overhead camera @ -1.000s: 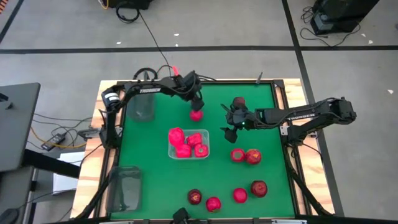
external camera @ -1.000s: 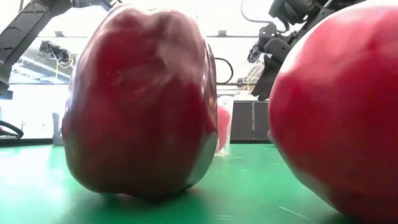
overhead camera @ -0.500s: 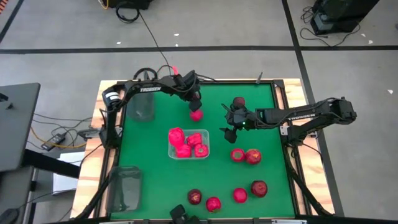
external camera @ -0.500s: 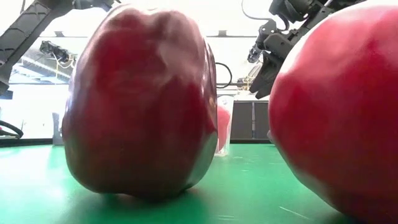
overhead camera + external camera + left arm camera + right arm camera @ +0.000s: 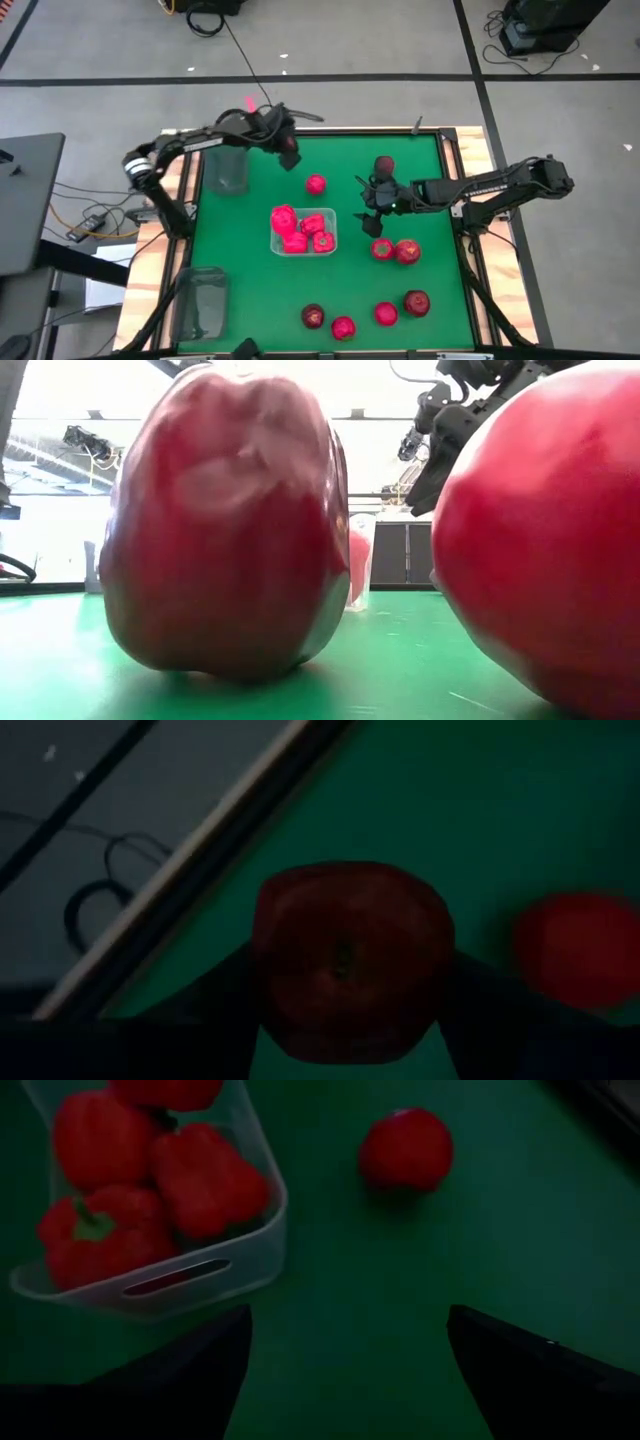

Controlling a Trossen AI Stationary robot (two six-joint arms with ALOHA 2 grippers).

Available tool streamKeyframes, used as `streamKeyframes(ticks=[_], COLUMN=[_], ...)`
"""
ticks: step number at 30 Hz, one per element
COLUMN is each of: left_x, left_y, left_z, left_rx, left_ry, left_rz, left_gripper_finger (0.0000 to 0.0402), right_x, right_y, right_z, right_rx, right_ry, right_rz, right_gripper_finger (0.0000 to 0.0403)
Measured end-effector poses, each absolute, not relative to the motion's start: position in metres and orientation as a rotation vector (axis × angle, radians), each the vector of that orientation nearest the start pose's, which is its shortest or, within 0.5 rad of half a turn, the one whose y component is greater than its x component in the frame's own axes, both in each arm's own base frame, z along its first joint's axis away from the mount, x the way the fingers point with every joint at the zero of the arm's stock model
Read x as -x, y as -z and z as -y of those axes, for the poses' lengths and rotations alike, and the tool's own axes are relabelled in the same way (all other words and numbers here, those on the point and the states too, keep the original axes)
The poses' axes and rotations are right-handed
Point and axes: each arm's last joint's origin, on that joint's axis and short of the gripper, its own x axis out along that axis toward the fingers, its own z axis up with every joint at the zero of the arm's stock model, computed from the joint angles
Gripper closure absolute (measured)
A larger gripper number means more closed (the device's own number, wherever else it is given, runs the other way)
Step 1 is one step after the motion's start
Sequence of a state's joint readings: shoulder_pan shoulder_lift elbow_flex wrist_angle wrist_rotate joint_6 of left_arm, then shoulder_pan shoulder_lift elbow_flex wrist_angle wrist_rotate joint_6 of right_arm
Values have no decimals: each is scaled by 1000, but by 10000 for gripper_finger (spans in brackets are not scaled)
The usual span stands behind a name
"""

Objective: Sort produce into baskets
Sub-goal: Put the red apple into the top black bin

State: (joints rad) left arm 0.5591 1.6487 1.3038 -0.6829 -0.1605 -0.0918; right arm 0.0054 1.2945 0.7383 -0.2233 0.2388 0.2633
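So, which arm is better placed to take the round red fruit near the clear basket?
Right: the right end effector is open and faces the round red fruit; the left end effector is shut on a maroon apple.

Your clear bin (image 5: 303,232) holds four red peppers (image 5: 150,1180) at mid-mat. A round red fruit (image 5: 316,184) lies behind it; one smoky bin (image 5: 227,170) stands far-left, another (image 5: 202,303) near-left. Apples (image 5: 416,302) line your near edge.

Floor (image 5: 400,60): grey, crossed by dark tape lines. Cables (image 5: 205,18): black, coiled on floor beyond the worktop. Grey desk (image 5: 25,200): beside worktop. Worktop (image 5: 440,300): green surface, pale wooden edge. Window (image 5: 60,500): bright daylight behind. Dark cabinet (image 5: 400,552): against far wall.
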Motion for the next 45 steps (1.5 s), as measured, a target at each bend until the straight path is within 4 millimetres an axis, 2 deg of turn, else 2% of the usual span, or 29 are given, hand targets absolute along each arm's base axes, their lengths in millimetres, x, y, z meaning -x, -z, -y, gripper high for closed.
streamKeyframes(ticks=[5, 13, 16, 20, 24, 28, 36, 40, 45], left_x=[-245, -188, -168, -151, -144, -141, -133, -135, -141], left_y=[-261, -287, -278, -252, -234, -227, -226, -229, -242], left_z=[-168, -153, -147, -144, -150, -156, -163, -158, -141], left_rx=[310, 320, 352, 404, 417, 425, 438, 424, 365], left_ry=[-766, -909, -1005, -1083, -1142, -1172, -1214, -1191, -1133], left_rz=[-972, -830, -848, -896, -866, -828, -828, -826, -758], left_gripper_finger=[152, 139, 138, 136, 127, 89, 12, 6, 8], right_x=[-257, -259, -259, -259, -259, -259, -259, -257, -249], right_y=[-213, -215, -215, -215, -215, -215, -214, -213, -209], right_z=[2, 4, 4, 4, 5, 6, 6, 7, 21], right_rx=[-151, -171, -171, -171, -168, -174, -174, -139, -48], right_ry=[308, 319, 319, 319, 323, 327, 327, 366, 577], right_rz=[-727, -695, -697, -697, -697, -696, -698, -711, -765], right_gripper_finger=[56, 56, 56, 56, 56, 56, 56, 56, 56])
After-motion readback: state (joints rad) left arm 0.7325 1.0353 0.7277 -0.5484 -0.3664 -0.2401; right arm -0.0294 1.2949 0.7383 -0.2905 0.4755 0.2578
